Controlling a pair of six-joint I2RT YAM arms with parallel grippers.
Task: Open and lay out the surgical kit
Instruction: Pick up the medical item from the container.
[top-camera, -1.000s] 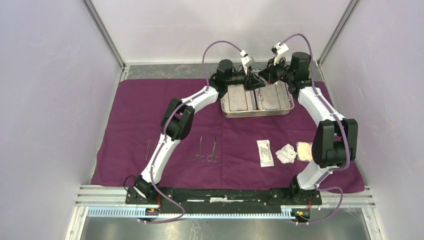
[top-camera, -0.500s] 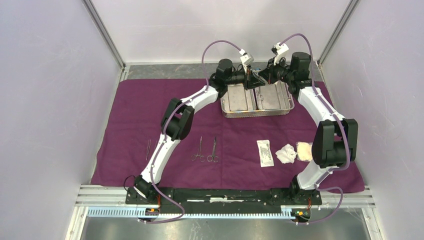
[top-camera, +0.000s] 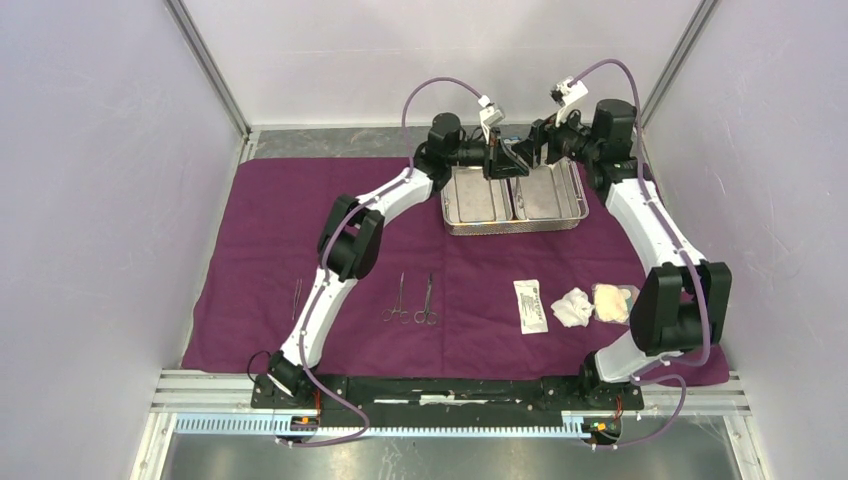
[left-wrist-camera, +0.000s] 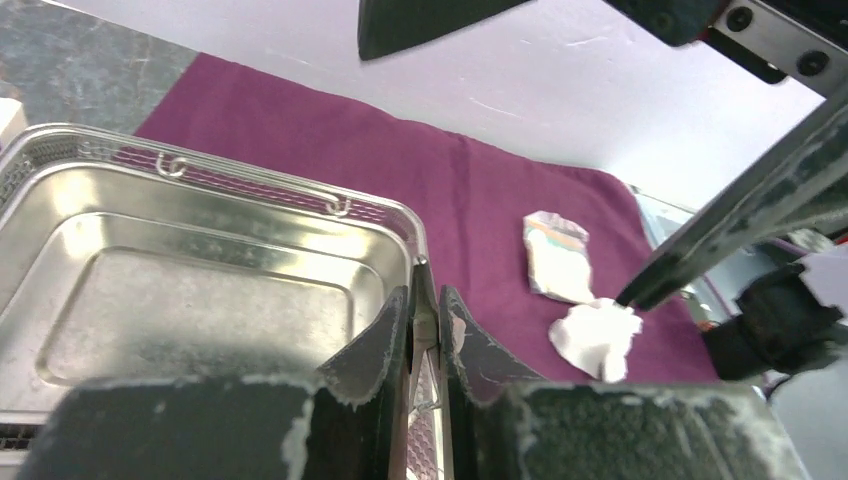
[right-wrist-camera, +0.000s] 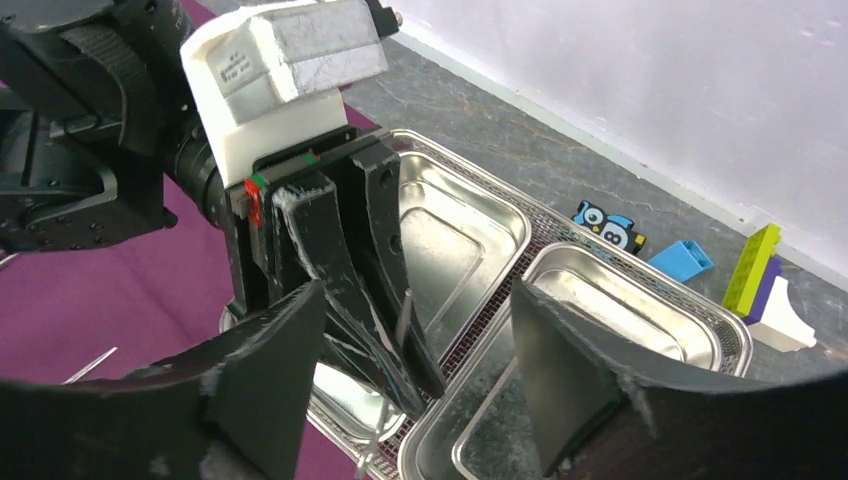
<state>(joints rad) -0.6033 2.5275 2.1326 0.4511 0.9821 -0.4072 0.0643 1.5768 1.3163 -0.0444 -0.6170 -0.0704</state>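
Left claw (left-wrist-camera: 425, 305) holds a slim metal instrument above the shiny two-compartment steel tray (left-wrist-camera: 245, 186); right claw (right-wrist-camera: 415, 315) gapes empty opposite. Looks like a handover from right claw to left; next, a clean release.

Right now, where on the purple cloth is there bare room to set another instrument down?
Two bare patches: the cloth left of the left arm, beyond the tweezers; and the strip between steel tray and white packet. Crowded: the tray's far rim, where left gripper and right gripper meet, and around the gauze.

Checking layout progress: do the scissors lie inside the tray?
No, the scissors lie on the purple cloth, well apart from the tray.
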